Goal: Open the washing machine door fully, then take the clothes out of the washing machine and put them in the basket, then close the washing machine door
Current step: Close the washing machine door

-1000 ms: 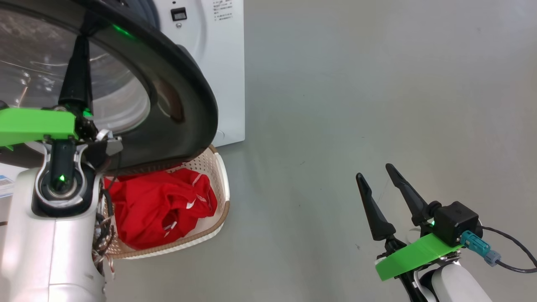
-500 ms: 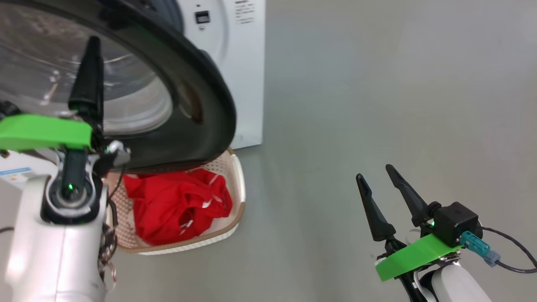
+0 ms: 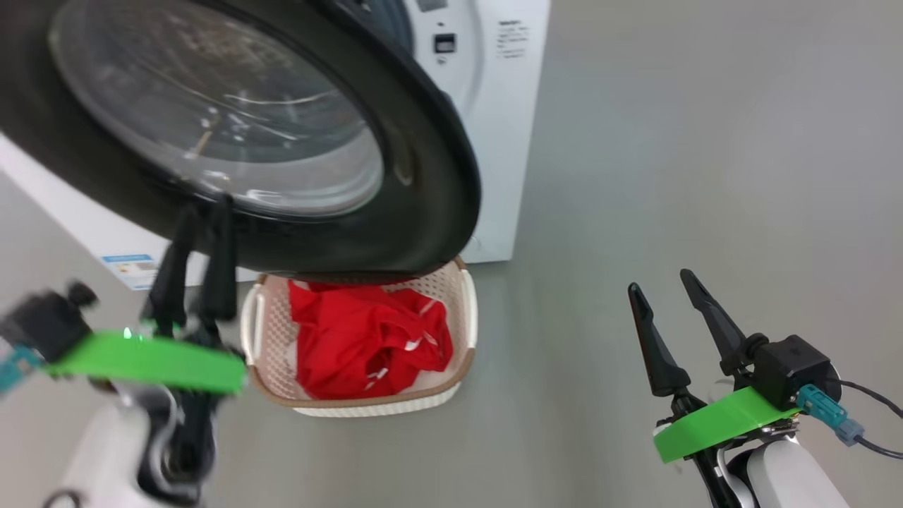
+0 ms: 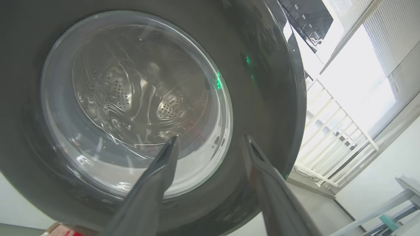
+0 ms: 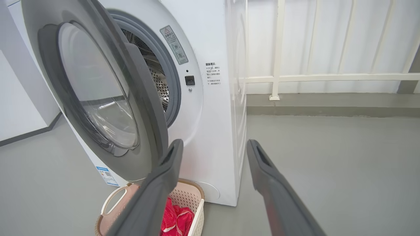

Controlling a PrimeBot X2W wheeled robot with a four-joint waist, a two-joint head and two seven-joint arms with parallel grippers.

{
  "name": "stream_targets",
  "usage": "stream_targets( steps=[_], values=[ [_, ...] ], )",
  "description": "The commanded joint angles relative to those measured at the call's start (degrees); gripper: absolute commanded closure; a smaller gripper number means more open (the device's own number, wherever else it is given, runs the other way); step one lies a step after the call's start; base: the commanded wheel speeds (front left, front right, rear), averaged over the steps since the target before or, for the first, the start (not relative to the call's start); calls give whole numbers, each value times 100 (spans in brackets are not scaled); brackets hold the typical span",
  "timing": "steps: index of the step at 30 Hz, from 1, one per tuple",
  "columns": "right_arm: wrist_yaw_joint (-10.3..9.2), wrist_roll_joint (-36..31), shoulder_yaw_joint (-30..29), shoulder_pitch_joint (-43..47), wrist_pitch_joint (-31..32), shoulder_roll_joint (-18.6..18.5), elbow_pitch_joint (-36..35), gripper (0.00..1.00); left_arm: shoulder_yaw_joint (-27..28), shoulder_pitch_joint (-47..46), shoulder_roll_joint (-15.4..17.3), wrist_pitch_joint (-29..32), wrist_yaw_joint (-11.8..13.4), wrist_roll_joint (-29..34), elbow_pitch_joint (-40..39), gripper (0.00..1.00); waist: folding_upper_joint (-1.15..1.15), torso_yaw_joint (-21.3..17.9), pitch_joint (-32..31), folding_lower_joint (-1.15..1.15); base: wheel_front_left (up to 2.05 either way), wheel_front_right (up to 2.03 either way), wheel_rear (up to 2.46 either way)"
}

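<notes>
Head view is showing the door (image 3: 423, 176) hanging ajar just beyond the left gripper (image 3: 204, 209), the nearer one, jaws spread and empty; right gripper (image 3: 659, 282) is hovering released; clothes (image 3: 367, 339) are lying in the basket (image 3: 469, 317)

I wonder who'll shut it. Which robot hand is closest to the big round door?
The left gripper: its fingers point up just before the washing machine door. The right gripper is far off, over grey floor.

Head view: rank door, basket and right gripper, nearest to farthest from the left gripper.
1. washing machine door, just above the left gripper.
2. basket, beside it, to its right.
3. right gripper, far right.
</notes>
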Motion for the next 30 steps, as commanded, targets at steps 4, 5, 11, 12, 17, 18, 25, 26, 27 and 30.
stream_targets(
  steps=[4, 5, 11, 12, 17, 18, 25, 26, 27, 30],
  values=[
    [28, -111, -9, 83, -36, 12, -148, 0, -24, 362, 336, -237, 25, 899, -290, 0, 0, 266, -275, 0, 0, 0, 0],
    [28, -117, -54, 112, -36, 12, -159, 0, -36, 468, 347, -260, 61, 1089, -328, 0, 0, 283, -321, 0, 0, 0, 0],
    [28, -139, -222, 361, -36, 12, -238, 0, 239, 1129, 349, -298, 306, 2230, -776, 0, 0, 304, -590, 0, 0, 0, 0],
    [28, -134, -224, 399, -36, 12, -253, 0, 319, 1264, 329, -299, 334, 2424, -867, 0, 0, 291, -621, 0, 0, 0, 0],
    [28, -119, -287, 562, -36, 12, -418, 0, 687, 1958, 107, -300, 465, 3280, -1292, 0, 0, 238, -727, 0, 0, 0, 0],
    [28, -97, -290, 596, -36, 12, -468, 0, 754, 2092, 43, -300, 458, 3397, -1361, 0, 0, 230, -746, 0, 0, 0, 0],
    [28, -136, -346, 879, -36, 12, -865, 0, 1159, 2767, -286, -301, 334, 4019, -1542, 0, 0, 223, -863, 0, 0, 0, 0],
    [28, -139, -358, 918, -36, 12, -915, 0, 1223, 2830, -349, -301, 319, 4060, -1564, 0, 0, 224, -873, 0, 0, 0, 0],
    [28, -144, -367, 958, -36, 12, -957, 0, 1277, 2890, -415, -301, 299, 4096, -1580, 0, 0, 225, -883, 0, 0, 0, 0],
    [28, -142, -394, 1070, -36, 12, -1040, 0, 1395, 3008, -563, -301, 227, 4214, -1600, 0, 0, 236, -915, 0, 0, 0, 0]
  ],
)
